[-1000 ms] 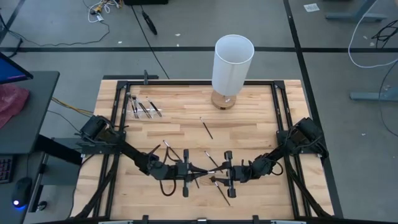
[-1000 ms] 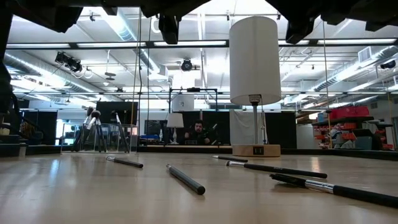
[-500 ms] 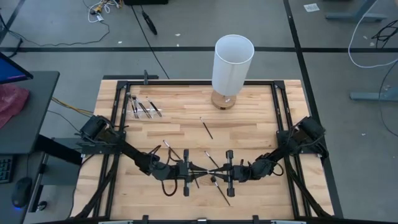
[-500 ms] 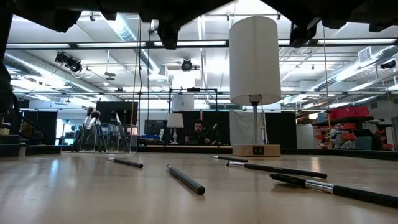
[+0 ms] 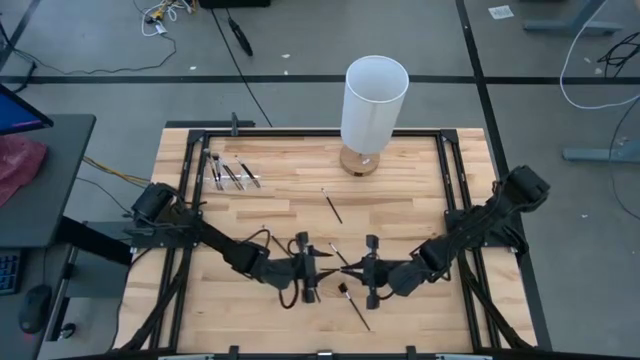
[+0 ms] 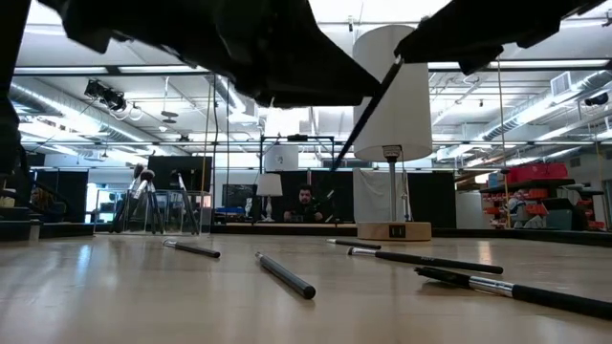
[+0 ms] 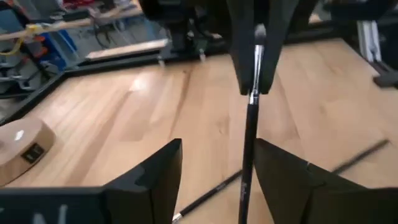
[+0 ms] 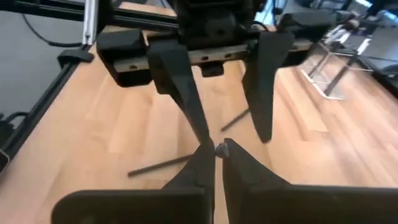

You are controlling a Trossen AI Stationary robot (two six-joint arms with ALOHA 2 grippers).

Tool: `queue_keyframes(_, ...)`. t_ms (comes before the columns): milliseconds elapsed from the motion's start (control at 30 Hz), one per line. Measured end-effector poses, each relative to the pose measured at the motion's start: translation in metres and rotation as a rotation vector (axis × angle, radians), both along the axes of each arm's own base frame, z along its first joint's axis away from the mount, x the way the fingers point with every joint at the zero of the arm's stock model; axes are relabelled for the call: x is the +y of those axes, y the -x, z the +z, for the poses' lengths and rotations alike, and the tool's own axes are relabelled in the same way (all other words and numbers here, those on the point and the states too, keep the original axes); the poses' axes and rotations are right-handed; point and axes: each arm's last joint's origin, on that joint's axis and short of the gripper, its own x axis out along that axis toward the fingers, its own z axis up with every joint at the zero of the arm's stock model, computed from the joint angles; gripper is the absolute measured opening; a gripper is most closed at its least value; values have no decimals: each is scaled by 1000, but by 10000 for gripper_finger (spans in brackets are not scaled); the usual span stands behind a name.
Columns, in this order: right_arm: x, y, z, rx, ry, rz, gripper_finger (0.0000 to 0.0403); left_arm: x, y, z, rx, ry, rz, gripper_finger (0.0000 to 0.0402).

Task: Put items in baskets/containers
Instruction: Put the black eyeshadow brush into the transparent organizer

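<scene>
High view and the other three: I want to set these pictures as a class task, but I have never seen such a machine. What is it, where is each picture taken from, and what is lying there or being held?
It is a robot with two dark arms at a wooden table. One picture looks straight down, one looks level across the tabletop, and one comes from each arm's wrist. Thin black makeup brushes lie loose, with a group of brushes at the back left. A tall white cylinder stands at the back. The right gripper is shut on one brush, lifted off the table. The left gripper stands open around that brush's handle.
</scene>
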Motion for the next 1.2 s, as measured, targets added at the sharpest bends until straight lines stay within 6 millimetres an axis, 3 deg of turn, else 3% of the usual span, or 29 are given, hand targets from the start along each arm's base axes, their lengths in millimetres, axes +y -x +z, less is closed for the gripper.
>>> queue_keyframes(233,-2,-5,0,2,4,3,7,-9,-17,4,100,-12,-81,174)
queue_keyframes(467,-2,-5,1,-7,10,7,7,-15,-32,-2,110,-30,-51,142)
queue_keyframes(967,-3,-3,-2,27,9,3,8,-15,-34,5,103,-29,-40,16)
queue_keyframes(1200,-3,4,-4,75,49,-19,63,-12,-29,-4,202,-44,-17,16)
